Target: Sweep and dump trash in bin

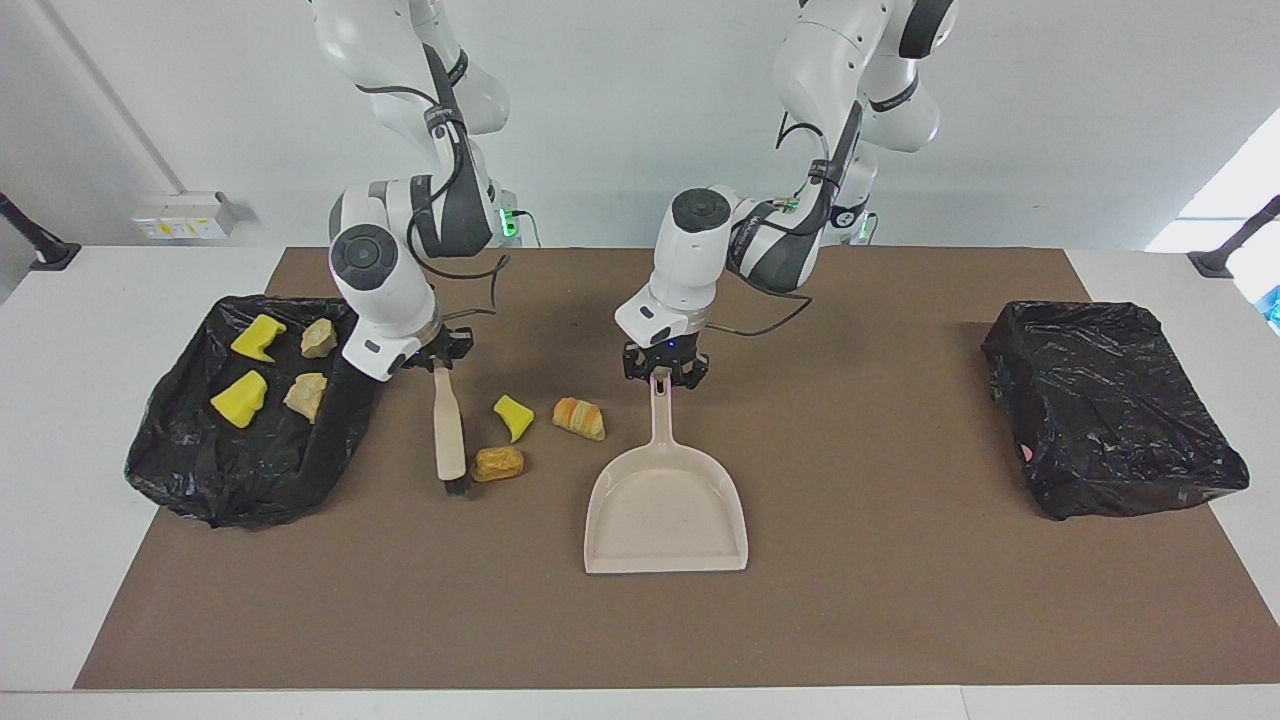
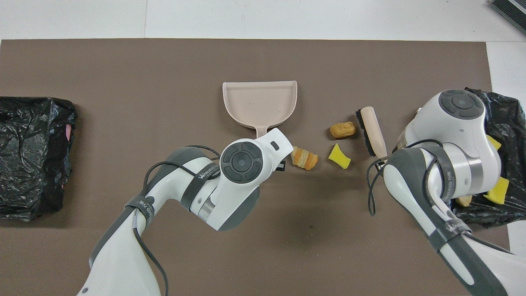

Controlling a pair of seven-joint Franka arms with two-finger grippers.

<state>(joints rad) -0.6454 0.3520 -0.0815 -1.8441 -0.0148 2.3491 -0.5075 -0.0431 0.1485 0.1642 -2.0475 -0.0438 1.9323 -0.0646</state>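
Nearest the facing camera lies the beige dustpan, flat on the brown mat, its open lip turned away from me. My left gripper is clamped on its handle tip. My right gripper grips the brush, whose bristle end rests on the mat touching the bun. Three bits lie loose between brush and dustpan: that bun, one yellow wedge, one striped pastry. Four more sit in the black-lined bin at the right arm's end: two yellow wedges, two tan pieces. A second black-lined bin stands at the left arm's end.

From overhead, my arms hide both grippers and most of the filled bin. Dustpan, brush, bun, wedge and pastry show clearly.
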